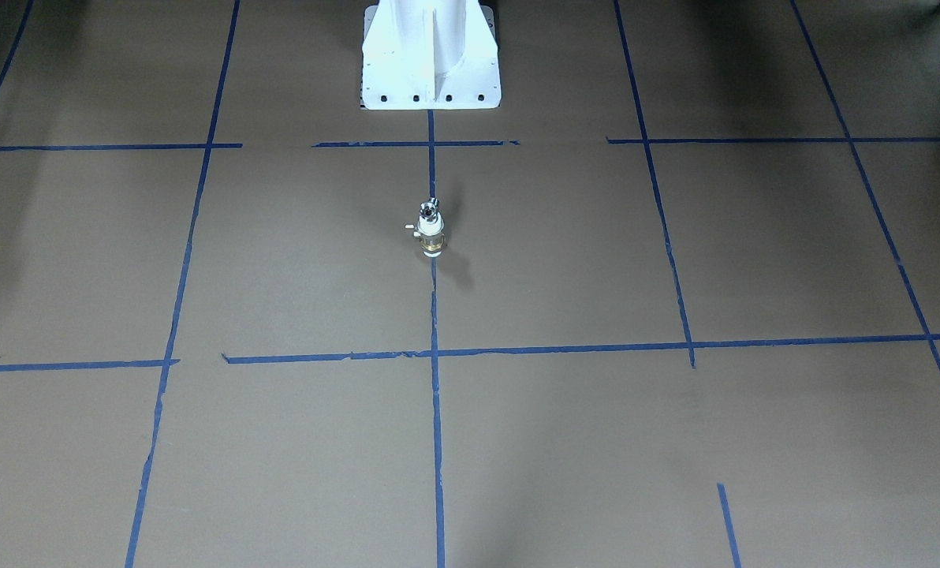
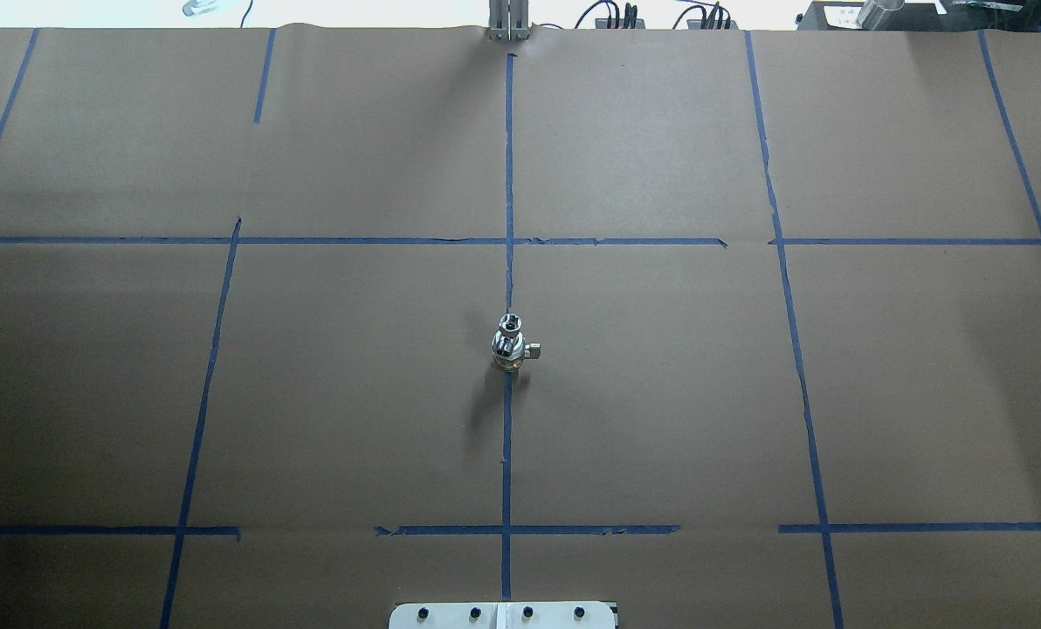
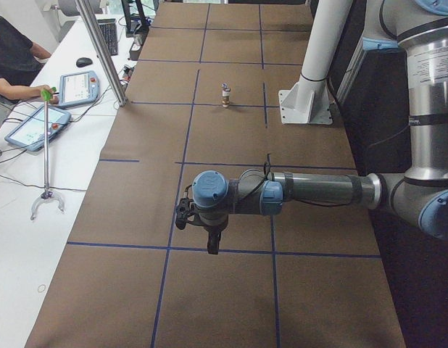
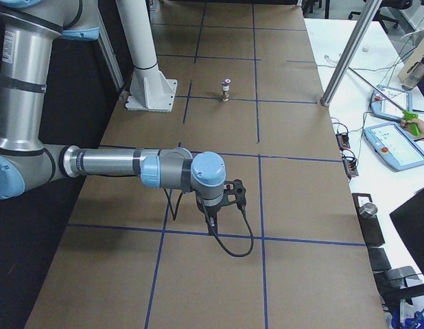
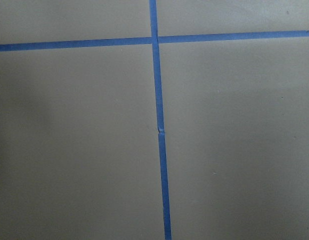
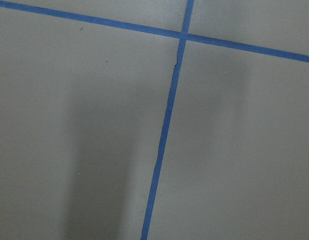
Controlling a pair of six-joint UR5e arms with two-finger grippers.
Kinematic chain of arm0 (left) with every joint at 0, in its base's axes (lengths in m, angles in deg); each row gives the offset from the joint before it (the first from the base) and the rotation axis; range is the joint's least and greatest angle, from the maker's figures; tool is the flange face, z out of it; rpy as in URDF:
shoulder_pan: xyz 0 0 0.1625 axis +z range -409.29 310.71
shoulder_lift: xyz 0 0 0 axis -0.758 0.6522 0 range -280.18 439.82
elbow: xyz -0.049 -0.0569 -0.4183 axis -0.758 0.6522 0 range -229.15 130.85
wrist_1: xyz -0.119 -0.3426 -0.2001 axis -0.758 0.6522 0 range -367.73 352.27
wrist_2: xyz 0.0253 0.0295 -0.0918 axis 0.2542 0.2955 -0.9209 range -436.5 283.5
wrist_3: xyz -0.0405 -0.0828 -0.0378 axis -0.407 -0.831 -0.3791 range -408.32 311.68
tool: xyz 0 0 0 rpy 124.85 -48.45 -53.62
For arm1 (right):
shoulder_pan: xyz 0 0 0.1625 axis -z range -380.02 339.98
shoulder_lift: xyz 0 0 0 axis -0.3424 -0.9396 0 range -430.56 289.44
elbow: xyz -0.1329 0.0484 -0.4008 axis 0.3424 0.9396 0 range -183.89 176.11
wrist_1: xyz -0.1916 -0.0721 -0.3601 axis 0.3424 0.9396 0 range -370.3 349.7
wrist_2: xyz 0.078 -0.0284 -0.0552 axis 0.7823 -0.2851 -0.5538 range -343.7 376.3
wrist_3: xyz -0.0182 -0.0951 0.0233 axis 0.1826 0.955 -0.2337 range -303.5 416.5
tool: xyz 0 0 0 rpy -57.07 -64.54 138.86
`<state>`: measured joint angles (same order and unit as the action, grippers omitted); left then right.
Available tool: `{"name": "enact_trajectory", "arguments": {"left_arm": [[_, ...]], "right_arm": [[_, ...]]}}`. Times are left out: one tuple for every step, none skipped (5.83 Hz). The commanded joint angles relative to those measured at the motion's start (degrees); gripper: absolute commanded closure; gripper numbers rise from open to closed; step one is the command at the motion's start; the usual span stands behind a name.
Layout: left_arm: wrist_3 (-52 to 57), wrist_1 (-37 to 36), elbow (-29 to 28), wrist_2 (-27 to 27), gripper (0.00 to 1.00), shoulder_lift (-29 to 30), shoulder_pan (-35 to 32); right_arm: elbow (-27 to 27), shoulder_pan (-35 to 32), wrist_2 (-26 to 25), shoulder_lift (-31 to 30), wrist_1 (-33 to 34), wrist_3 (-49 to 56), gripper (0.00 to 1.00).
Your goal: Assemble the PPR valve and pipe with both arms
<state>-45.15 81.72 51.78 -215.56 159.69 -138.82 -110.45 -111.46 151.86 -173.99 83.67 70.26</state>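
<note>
Left gripper and right gripper show only in the side views. Cannot tell how far open either is, and nothing seen held. PPR valve stands upright on the table, on the centre blue tape line, near the white pedestal base. The pipe sits on its top end, touching, side stem pointing out. Judged: joined and set down free-standing, so no grip is needed. Left arm and right arm each reach out level over opposite ends of the table, wrists turned down, well apart from the valve.
</note>
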Motion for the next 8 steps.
{"name": "enact_trajectory", "arguments": {"left_arm": [[-3.58, 0.29, 0.23, -0.24, 0.00, 0.20, 0.06], [-5.44, -0.58, 3.97, 0.28, 0.00, -0.06, 0.06], [-5.46, -0.50, 4.79, 0.72, 0.00, -1.02, -0.03], [-4.32, -0.59, 6.63, 3.07, 0.00, -1.64, 0.14], [-0.31, -0.59, 6.56, 4.75, 0.00, -2.69, 0.15], [-0.10, -0.59, 6.30, 6.76, 0.00, -2.88, 0.06], [0.34, 0.20, 6.73, 6.78, 0.00, -4.62, 0.23], [0.08, 0.03, 7.08, 6.26, 0.00, -5.07, 0.23]], "right_arm": [[-0.14, 0.99, -2.55, 0.15, -0.11, 0.13, 0.00], [-0.48, 1.08, -2.84, 0.16, -0.11, 0.12, 0.00], [-0.40, 1.08, -2.84, 0.16, -0.11, 0.12, 0.00], [-0.40, 1.08, -2.76, 0.16, -0.19, 0.21, 0.00], [-0.66, 1.08, -2.15, 0.16, -0.28, 0.13, 0.00], [-0.49, 1.08, -2.23, 0.24, -0.28, -0.48, 0.00], [-0.57, 1.08, -2.14, -0.02, -0.28, -0.40, 0.00], [-0.49, 1.08, -2.14, -0.11, -0.28, -0.32, 0.00]]}}
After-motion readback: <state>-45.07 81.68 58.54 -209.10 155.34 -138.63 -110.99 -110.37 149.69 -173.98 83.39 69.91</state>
